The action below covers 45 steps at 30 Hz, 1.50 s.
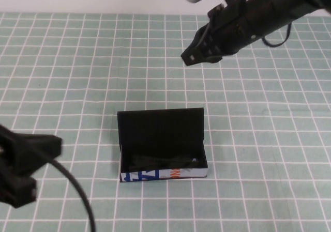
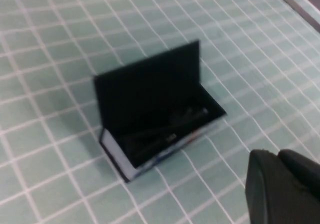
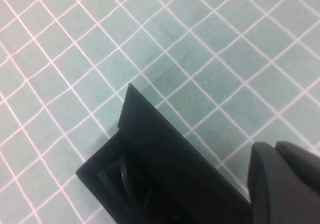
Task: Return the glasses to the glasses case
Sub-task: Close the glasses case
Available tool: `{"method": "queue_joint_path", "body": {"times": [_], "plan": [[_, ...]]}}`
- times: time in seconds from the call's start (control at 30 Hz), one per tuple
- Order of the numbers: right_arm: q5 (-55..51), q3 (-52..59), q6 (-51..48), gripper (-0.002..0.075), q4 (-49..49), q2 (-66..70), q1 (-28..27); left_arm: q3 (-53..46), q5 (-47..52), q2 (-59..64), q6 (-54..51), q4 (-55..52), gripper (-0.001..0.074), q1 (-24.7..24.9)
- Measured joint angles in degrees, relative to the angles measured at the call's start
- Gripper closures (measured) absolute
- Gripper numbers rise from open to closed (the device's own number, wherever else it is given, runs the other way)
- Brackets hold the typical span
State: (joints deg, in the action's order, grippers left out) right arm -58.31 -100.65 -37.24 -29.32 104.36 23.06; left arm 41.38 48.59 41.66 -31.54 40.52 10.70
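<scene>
slim dark glasses [image 2: 167,130], black open glasses case [image 1: 161,131]

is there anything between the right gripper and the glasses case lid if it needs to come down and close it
Nothing visible does. The right gripper, shut, hangs above the table behind the glasses case, whose lid stands upright with only bare checked cloth around it. The glasses already lie inside. The left gripper sits off to the case's left front.
</scene>
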Motion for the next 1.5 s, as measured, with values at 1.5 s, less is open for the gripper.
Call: {"method": "queue_joint_path", "body": {"times": [1.5], "plan": [[9.41,0.00,-7.29,0.0737,-8.18,12.68,0.00,-5.02,-42.48,47.00,-34.53,39.45,0.0737,31.88]]}}
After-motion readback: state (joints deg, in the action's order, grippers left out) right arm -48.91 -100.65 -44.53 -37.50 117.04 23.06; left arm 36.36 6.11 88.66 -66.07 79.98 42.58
